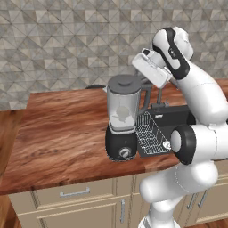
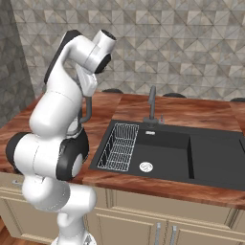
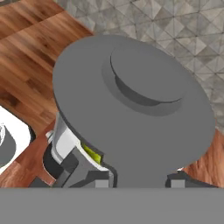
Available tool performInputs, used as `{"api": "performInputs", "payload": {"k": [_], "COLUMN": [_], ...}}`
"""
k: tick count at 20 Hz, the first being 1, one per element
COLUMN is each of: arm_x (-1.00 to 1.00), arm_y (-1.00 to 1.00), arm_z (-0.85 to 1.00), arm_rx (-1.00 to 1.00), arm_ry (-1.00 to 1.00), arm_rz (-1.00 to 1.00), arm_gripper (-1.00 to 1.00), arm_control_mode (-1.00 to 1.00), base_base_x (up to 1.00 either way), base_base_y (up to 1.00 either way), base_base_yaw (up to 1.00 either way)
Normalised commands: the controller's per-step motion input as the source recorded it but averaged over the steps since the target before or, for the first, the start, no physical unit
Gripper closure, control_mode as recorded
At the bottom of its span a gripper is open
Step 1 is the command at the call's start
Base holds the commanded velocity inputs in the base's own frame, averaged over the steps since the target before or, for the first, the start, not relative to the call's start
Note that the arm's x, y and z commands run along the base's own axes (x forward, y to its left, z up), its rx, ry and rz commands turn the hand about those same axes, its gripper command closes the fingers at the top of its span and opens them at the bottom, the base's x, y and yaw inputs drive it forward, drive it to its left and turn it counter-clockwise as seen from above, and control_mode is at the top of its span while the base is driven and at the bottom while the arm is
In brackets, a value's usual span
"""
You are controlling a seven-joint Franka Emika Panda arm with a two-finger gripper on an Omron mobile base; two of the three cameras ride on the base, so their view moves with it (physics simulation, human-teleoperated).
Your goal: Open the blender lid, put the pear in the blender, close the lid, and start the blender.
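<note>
The blender [image 1: 121, 133] stands on the wooden counter, with its black base and silver knob [image 1: 124, 152] facing front. The blender lid [image 1: 124, 83] sits slightly tilted on the clear jar's top. In the hand view the blender lid [image 3: 131, 100] is seen close up from above. My gripper [image 3: 140, 177] sits at its near edge, one fingertip tight against each side of the lid's tab. Seen from the left base, my gripper [image 1: 140, 83] reaches the lid from the right. A yellow-green sliver of the pear [image 3: 92, 153] shows inside the jar, under the lid's rim.
Right of the blender is a black sink [image 2: 191, 148] with a wire rack [image 2: 119, 146] in its left basin and a faucet [image 2: 151, 103] behind. The wooden counter [image 1: 62, 129] stretches left of the blender. A tiled wall [image 1: 67, 44] rises behind.
</note>
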Motion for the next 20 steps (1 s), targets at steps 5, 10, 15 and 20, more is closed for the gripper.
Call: {"api": "performInputs", "payload": {"k": [5, 10, 15, 20], "arm_x": [-0.43, -0.01, 0.0, -0.09], "arm_y": [0.05, 0.24, 0.34, 0.17], "arm_z": [-0.09, -0.17, -0.2, -0.05], "arm_rx": [-0.01, -0.06, -0.04, 0.0], "arm_ry": [0.0, 0.02, 0.04, 0.0], "arm_rz": [0.01, -0.01, -0.04, -0.08], "arm_gripper": [1.0, 1.0, 1.0, 1.0], "arm_control_mode": [-1.0, -1.0, -1.0, -1.0], "base_base_x": [0.0, 0.0, 0.0, 0.0], "base_base_y": [0.0, 0.0, 0.0, 0.0], "base_base_yaw": [0.0, 0.0, 0.0, 0.0]}}
